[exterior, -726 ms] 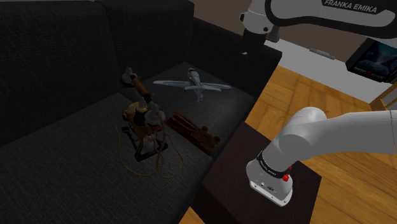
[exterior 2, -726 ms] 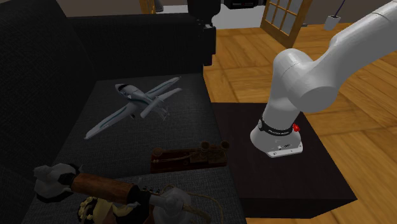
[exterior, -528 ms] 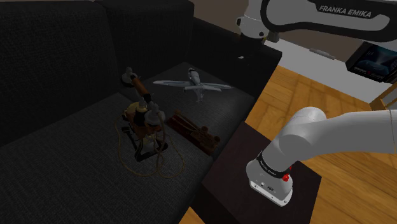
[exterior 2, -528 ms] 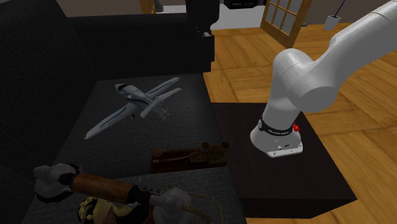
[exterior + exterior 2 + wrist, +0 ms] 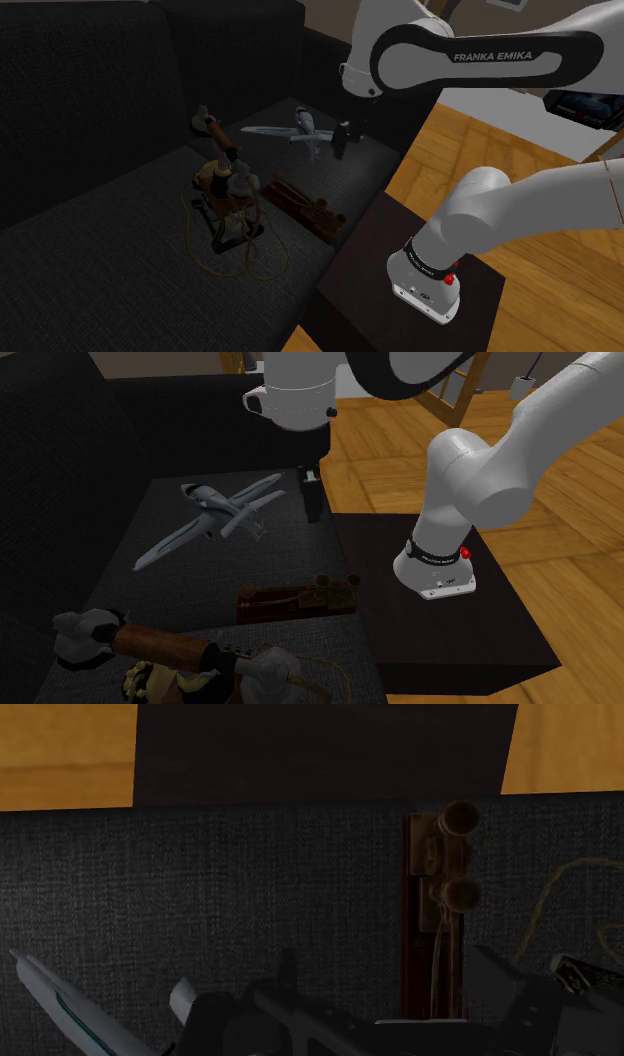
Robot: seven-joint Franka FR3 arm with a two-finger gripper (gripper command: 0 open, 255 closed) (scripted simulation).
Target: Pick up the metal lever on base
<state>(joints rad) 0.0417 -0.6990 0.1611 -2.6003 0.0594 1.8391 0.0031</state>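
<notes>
Shoulder view | gripper (image 5: 342, 140) hangs upper centre beside toy plane (image 5: 300, 128), jaw state cannot be told | lever on base (image 5: 303, 203) lies mid-frame on dark sofa seat (image 5: 120, 260), well apart | likely stiff, light, slick; best pinched across its narrow base.

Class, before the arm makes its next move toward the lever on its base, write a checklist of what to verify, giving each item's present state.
1. Lever on base in view on the sofa: ok.
2. Gripper over the lever: not ok, it hangs by the toy plane.
3. Lever grasped: not ok.
4. Room beside the base: cannot tell, the roped figure stands close.
</notes>
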